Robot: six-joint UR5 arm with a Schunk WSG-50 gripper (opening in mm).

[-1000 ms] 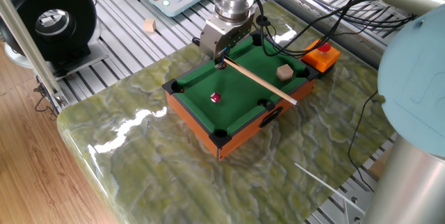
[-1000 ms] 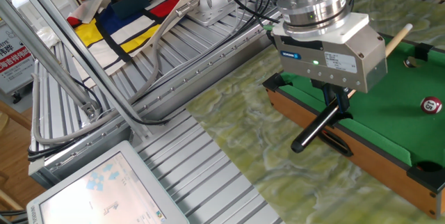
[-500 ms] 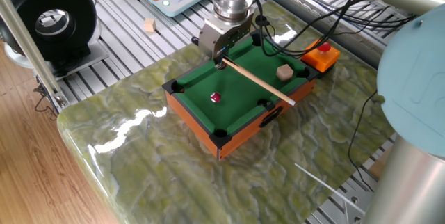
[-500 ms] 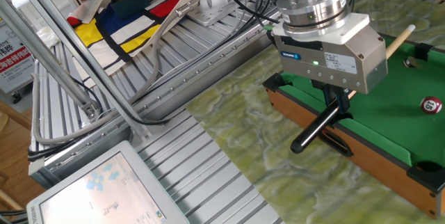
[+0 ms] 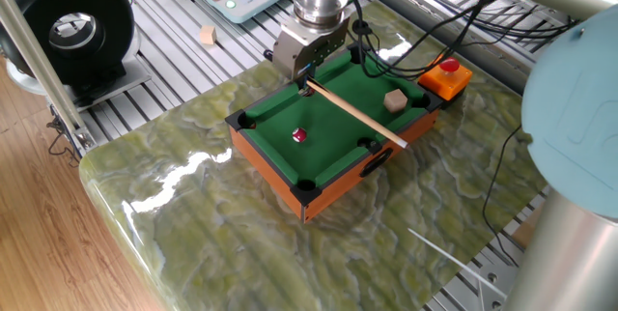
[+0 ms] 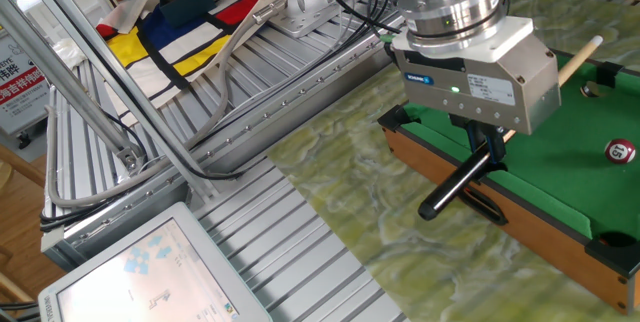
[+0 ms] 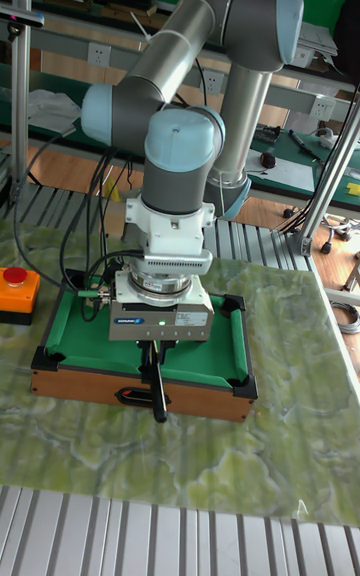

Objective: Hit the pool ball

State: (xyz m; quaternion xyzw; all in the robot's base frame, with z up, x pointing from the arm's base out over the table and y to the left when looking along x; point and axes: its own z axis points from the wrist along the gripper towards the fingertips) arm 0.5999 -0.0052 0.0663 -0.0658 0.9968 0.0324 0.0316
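End effector [image 5: 307,85] clenched on cue stick [image 5: 353,114] — tan cube [image 5: 394,100] beyond, pool ball [image 5: 299,135] nearside.

Bright, even overhead light leaves white glare streaks on the glossy green-marbled counter [image 5: 193,171] and only soft shadows, all views sharp, with slight bending at the edges

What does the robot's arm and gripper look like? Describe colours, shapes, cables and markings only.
The arm is made of thick grey tubes with pale blue caps at its rounded joints. A ribbed silver wrist flange leads to the gripper, a boxy light-grey body with a small blue label, a green light and slim black fingers. Black cables run beside the wrist.
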